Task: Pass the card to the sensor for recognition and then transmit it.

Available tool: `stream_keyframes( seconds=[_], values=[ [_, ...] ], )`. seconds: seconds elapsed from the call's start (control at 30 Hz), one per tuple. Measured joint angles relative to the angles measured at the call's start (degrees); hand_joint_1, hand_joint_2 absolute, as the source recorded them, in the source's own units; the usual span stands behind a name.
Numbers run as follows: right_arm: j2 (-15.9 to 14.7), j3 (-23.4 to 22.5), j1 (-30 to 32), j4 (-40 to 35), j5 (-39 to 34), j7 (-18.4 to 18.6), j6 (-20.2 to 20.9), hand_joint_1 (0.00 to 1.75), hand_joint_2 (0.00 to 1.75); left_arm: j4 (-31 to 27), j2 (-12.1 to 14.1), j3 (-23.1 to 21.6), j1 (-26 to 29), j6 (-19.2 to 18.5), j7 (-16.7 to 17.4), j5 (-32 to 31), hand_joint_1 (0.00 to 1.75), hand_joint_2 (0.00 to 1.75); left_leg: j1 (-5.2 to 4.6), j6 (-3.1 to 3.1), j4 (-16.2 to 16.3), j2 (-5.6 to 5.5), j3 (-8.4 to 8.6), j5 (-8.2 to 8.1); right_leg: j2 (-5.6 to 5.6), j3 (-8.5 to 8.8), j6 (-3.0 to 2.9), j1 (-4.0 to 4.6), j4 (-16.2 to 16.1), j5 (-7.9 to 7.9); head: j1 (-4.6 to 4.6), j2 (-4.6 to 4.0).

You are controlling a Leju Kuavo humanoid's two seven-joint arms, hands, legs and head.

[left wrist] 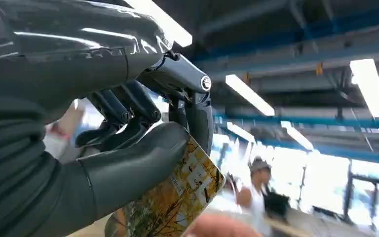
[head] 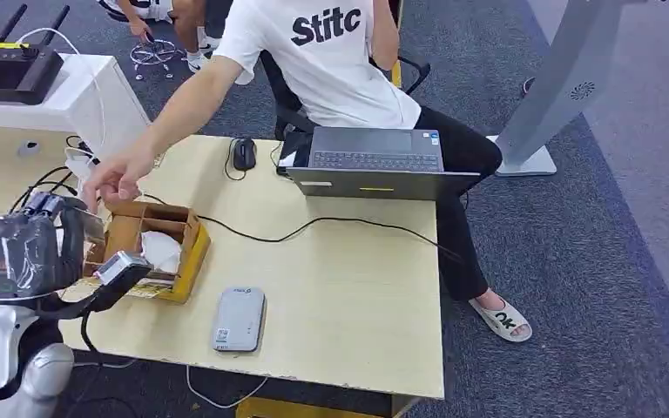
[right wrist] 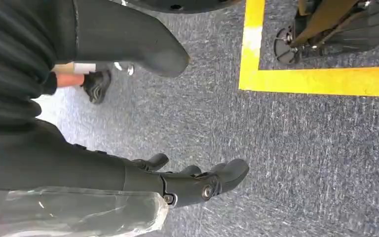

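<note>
A yellow patterned card (left wrist: 177,197) is pinched in the left robot hand (left wrist: 143,138), pressed between the thick grey thumb and the darker fingers (left wrist: 197,118) curled over its upper edge; most of the card sticks out beyond them. In the head view this left robot hand (head: 43,244) is raised above the near left corner of the table (head: 348,296), just beside an open cardboard box (head: 152,248). A person's hand (head: 113,181) is stretched over the far side of that box. The grey sensor (head: 238,319) lies flat on the table, near the front edge, apart from the box and from the card. A laptop (head: 375,161) and a mouse (head: 243,153) are set at the far edge. The right robot hand (right wrist: 177,177) hangs over grey carpet (right wrist: 301,148), its fingers spread loosely with nothing held in them.
</note>
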Motion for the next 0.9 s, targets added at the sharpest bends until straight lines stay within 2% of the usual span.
stream_keyframes(
  seconds=[0.13,0.23,0.47,0.8,0.83,0.87,0.9],
  values=[
    [0.0,0.92,-0.17,0.0,0.24,0.24,0.37,0.0,1.75,6.28,3.58,2.05,-4.39,4.21,1.02,-6.13,1.75,1.75,0.0,-0.05,0.0,-0.04,0.01,0.04,-0.01,0.0,-0.01,0.0,0.01,0.0,0.0,0.0],
    [0.0,1.4,-0.33,0.0,0.09,0.77,0.15,0.0,1.75,11.98,4.39,2.14,-7.61,6.03,1.94,-10.31,1.75,1.75,-0.02,-0.05,0.0,-0.06,0.0,0.08,-0.05,0.0,-0.02,-0.01,0.01,0.02,0.02,0.0],
    [0.0,1.88,-0.69,0.0,-0.44,1.88,-0.46,0.0,1.75,20.08,3.32,0.85,-12.22,6.69,2.64,-13.41,1.75,1.75,-0.05,-0.05,0.03,-0.07,0.0,0.08,-0.05,-0.02,-0.05,-0.04,-0.03,0.06,0.02,0.0],
    [0.0,2.95,-0.9,0.0,-0.35,0.81,-0.68,0.0,1.75,24.41,0.0,-3.46,-15.02,6.58,3.52,-13.85,1.75,1.75,-0.05,-0.05,0.03,-0.02,-0.01,0.08,0.04,-0.06,-0.04,-0.04,-0.02,0.07,0.0,0.0],
    [0.0,2.99,-0.9,0.0,-0.35,0.68,-0.68,0.0,1.75,24.59,-0.16,-3.52,-15.13,6.6,3.67,-13.67,0.44,1.75,-0.04,-0.05,0.03,-0.01,-0.01,0.08,0.05,-0.06,-0.04,-0.04,-0.02,0.08,0.0,0.0],
    [0.0,3.02,-0.9,0.0,-0.35,0.57,-0.7,0.0,1.75,24.82,-0.35,-3.59,-15.22,6.66,3.86,-13.36,0.0,1.75,-0.04,-0.05,0.03,0.0,-0.01,0.08,0.06,-0.07,-0.04,-0.04,-0.02,0.07,0.02,0.0],
    [0.0,3.02,-0.89,0.0,-0.35,0.48,-0.68,0.0,1.75,24.98,-0.53,-3.61,-15.29,6.73,3.95,-13.24,0.0,0.0,-0.04,-0.05,0.03,0.0,-0.01,0.08,0.06,-0.08,-0.04,-0.04,-0.02,0.07,0.0,0.0]
  ],
)
